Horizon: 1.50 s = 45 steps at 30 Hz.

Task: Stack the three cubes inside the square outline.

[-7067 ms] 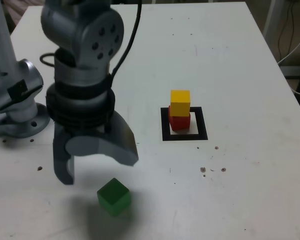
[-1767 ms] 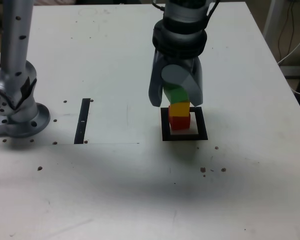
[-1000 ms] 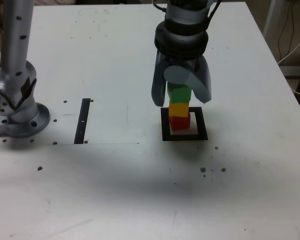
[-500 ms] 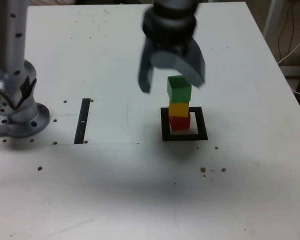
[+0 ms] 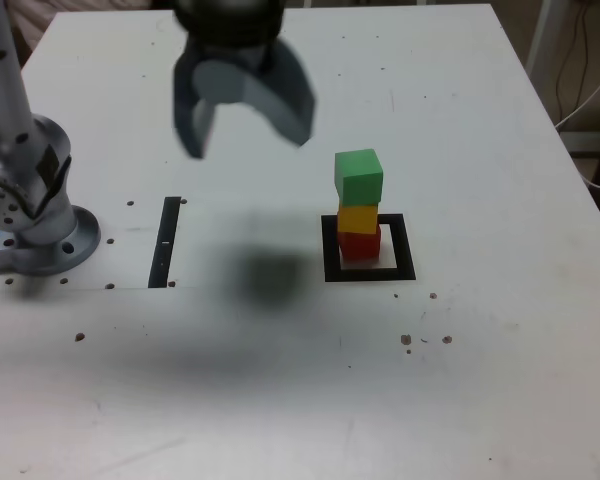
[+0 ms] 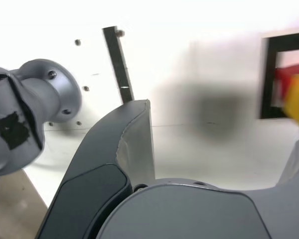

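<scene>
3 cubes (image 5: 358,207) stacked in square outline (image 5: 369,271), black strip (image 5: 166,241) apart, tool (image 5: 245,115) spread, empty

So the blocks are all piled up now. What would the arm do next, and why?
Probably just keep clear and park. The green cube sits on the yellow cube and red cube inside the square outline, and the gripper is open, empty, off to the side.

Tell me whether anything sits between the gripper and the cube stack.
Nothing visible does. The open gripper hangs up and to the exterior view's left of the green cube; only bare table lies between them.
</scene>
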Each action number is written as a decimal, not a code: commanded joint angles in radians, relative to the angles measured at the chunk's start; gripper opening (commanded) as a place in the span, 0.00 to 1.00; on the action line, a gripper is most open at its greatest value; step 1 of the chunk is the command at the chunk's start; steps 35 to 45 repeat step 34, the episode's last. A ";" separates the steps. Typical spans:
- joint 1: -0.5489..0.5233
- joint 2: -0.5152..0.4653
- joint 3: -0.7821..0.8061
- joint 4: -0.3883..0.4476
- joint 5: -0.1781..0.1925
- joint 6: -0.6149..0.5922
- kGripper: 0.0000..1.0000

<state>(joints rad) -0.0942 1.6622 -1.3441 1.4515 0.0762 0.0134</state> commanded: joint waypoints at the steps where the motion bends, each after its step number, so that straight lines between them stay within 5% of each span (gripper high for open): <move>1: 0.007 -0.023 0.068 -0.019 -0.009 -0.002 0.99; 11: 0.008 -0.103 0.301 -0.117 -0.025 -0.021 1.00; 19: 0.008 -0.152 0.385 -0.065 -0.126 -0.082 1.00; 25: 0.008 -0.159 0.467 -0.105 -0.160 -0.079 1.00; 45: 0.008 -0.153 0.494 -0.173 -0.142 -0.069 1.00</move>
